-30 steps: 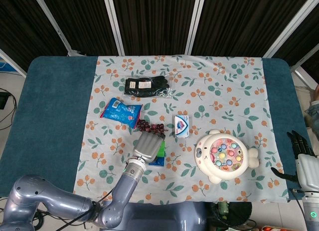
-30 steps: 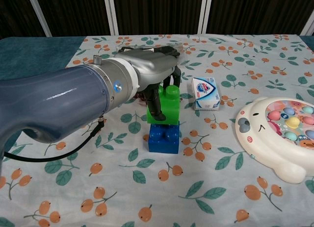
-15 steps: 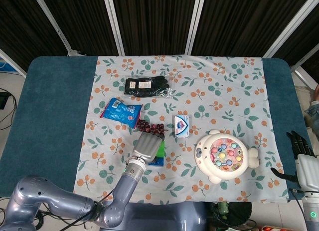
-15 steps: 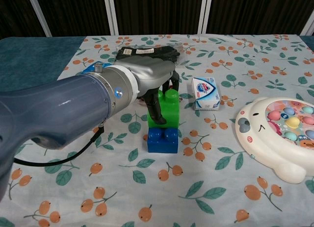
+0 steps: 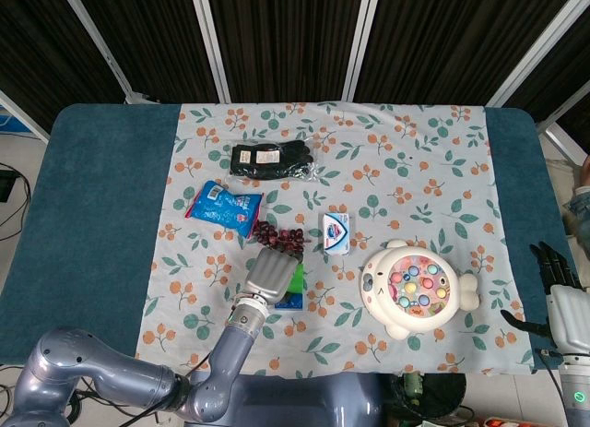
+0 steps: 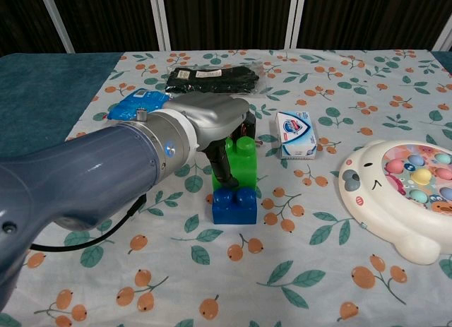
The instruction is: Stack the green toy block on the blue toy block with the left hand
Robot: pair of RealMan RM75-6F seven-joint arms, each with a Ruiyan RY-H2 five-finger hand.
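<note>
Left hand wraps the green block, thumb down its near-left face, other fingers over the far side, so it's gripping the block, not spread; green block sits on top of the blue block, set back on it w/ blue's front studs bare, on the flowered cloth near the middle, a bit left. In head view the hand covers most of the stack; only a green sliver and a blue edge show.

Progress, my read: stacking looks basically done; green seems seated low on blue, though whether the studs are fully pressed in can't be told from here. What's left: let go w/o tipping it, then pull the arm back.

Right hand is at the far right edge of the table, well apart from everything; fingers look straight and a little apart, holding nothing.

Other stuff: soap box just right of the stack; fish toy further right; black gloves at the far side; blue packet to the left.
</note>
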